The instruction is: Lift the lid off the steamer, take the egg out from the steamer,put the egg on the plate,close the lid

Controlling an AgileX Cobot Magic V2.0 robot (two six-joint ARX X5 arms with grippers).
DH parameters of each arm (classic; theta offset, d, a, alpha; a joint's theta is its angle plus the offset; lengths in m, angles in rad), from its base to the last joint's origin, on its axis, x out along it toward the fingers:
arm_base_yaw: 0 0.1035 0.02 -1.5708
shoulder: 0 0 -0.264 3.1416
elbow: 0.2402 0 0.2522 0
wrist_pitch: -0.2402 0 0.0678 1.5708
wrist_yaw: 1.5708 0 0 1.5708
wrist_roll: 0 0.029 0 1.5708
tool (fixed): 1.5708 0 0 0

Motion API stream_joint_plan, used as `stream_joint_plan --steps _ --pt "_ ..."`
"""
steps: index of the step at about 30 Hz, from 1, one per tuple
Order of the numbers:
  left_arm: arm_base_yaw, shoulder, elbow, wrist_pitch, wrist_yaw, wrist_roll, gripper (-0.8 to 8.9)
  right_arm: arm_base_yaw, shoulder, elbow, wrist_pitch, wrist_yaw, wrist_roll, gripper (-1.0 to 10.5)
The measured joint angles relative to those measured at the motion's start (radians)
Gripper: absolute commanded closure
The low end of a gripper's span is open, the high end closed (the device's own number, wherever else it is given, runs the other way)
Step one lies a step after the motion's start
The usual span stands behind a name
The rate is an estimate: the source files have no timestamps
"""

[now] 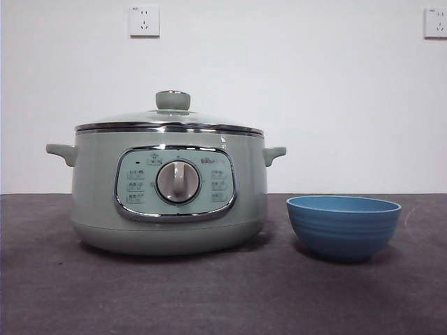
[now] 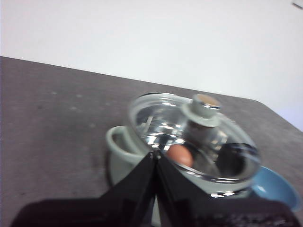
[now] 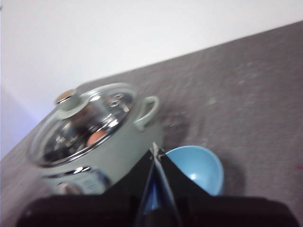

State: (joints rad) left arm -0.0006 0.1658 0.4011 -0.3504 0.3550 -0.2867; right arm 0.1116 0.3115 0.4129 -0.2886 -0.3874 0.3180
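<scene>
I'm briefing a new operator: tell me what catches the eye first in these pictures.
The big sage-green steamer dominates the table, its glass lid in place. Through the lid, the left wrist view shows a brown egg inside. A small blue plate, bowl-shaped and empty, stands beside the steamer, apart from it; the left gripper and right gripper are both shut and hold nothing.

A dark grey table [image 1: 56, 293] fills the frame's lower part; two white wall sockets [image 1: 144, 21] [image 1: 435, 22] sit in the upper corners.
</scene>
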Motion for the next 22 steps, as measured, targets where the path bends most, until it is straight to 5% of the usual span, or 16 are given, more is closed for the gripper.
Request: stream_joint_plan --steps 12,18,22 --pt "0.0 0.267 0.291 -0.241 0.246 0.152 8.21 0.003 0.427 0.499 -0.487 -0.261 -0.301 9.6" --pt "0.0 0.36 0.386 -0.358 0.337 0.23 8.21 0.042 0.544 0.63 -0.678 -0.268 -0.434 9.6" --pt "0.0 0.391 0.409 -0.414 0.348 0.269 8.17 0.066 0.564 0.633 -0.715 -0.267 -0.458 9.4"
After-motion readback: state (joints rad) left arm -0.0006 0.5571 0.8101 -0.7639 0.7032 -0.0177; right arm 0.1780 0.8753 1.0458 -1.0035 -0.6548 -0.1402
